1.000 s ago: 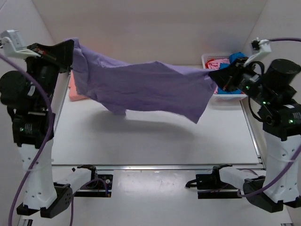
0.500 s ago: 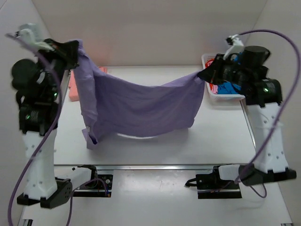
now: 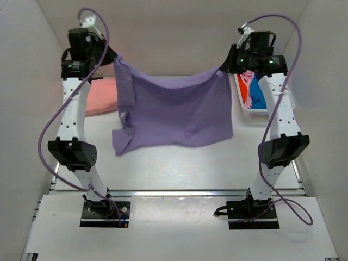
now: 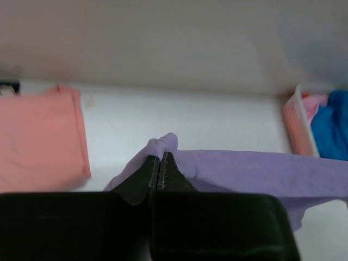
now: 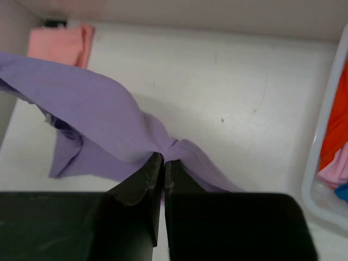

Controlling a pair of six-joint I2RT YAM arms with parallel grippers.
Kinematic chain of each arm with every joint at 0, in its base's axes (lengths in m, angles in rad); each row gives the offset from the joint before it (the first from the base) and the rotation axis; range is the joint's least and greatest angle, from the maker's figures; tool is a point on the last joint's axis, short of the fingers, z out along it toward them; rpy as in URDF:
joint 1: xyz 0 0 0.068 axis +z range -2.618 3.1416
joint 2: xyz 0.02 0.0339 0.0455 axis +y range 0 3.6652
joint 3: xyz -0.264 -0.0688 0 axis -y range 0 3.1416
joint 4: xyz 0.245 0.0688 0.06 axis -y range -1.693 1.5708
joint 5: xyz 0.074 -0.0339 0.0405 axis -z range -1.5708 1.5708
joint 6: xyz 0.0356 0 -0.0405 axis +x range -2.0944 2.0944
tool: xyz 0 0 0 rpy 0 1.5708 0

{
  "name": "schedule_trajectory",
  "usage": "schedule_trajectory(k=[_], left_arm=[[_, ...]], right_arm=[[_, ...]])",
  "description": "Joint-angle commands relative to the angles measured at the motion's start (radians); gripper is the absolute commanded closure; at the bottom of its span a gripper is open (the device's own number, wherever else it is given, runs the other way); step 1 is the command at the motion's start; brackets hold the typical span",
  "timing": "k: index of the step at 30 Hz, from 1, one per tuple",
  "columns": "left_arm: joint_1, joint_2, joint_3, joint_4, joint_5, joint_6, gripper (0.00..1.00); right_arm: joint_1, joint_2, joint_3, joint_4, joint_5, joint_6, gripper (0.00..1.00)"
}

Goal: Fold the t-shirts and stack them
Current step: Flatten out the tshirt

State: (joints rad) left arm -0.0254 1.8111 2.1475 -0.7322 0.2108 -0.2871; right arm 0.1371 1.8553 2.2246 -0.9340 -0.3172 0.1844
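- The lavender t-shirt (image 3: pixel 174 111) hangs spread out in the air between the two raised arms, over the white surface (image 3: pixel 179 163). Its left side droops lower than its right.
- The left claw (image 3: pixel 113 56) is pinched tight on one top corner of the cloth, fingers closed with fabric bunched between them.
- The right claw (image 3: pixel 222 70) clamps the opposite top corner the same way.
- A salmon-pink t-shirt (image 3: pixel 100 98) lies folded at the far left of the surface.
- The white basket (image 3: pixel 243 106) at the far right holds orange-red, blue and pink cloth.
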Motion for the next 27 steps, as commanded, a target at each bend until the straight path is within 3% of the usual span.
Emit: schedule_trajectory(k=[1,4,7,10,15,17,18,20,22,27], left_arm=[[0.062,-0.225,0.131,0.12,0.024,0.013,1.0],[0.036,-0.306,0.088,0.119,0.01,0.037,1.0],[-0.024,-0.447,-0.13,0.112,0.029,0.046,1.0],[-0.048,-0.628,-0.587,0.145,0.028,0.033,1.0],[-0.114,-0.821,-1.021,0.149,0.042,0.009,1.0],[-0.146,-0.828,-1.109,0.1,0.062,0.012,0.81],[-0.145,-0.828,-1.162,0.091,0.087,0.002,0.63],[-0.107,-0.843,-1.227,0.109,0.159,-0.018,0.62],[-0.088,-0.869,-1.281,0.138,0.193,-0.055,0.5],[-0.13,-0.839,-1.308,0.123,0.122,-0.084,0.51]], right_arm=[[-0.048,-0.16,0.101,0.136,-0.005,0.029,1.0],[-0.111,-0.231,-0.025,0.176,-0.077,0.037,1.0],[-0.12,-0.252,-0.205,0.141,-0.056,-0.006,1.0],[-0.096,-0.327,-0.56,0.152,-0.043,-0.019,1.0],[-0.076,-0.479,-1.007,0.201,-0.02,0.026,1.0],[-0.092,-0.536,-1.123,0.196,0.016,0.047,1.0],[-0.099,-0.541,-1.179,0.193,0.036,0.061,1.0],[-0.135,-0.574,-1.25,0.187,0.05,0.061,1.0],[-0.188,-0.576,-1.296,0.181,0.046,0.058,1.0],[-0.176,-0.548,-1.329,0.187,0.07,0.043,1.0]])
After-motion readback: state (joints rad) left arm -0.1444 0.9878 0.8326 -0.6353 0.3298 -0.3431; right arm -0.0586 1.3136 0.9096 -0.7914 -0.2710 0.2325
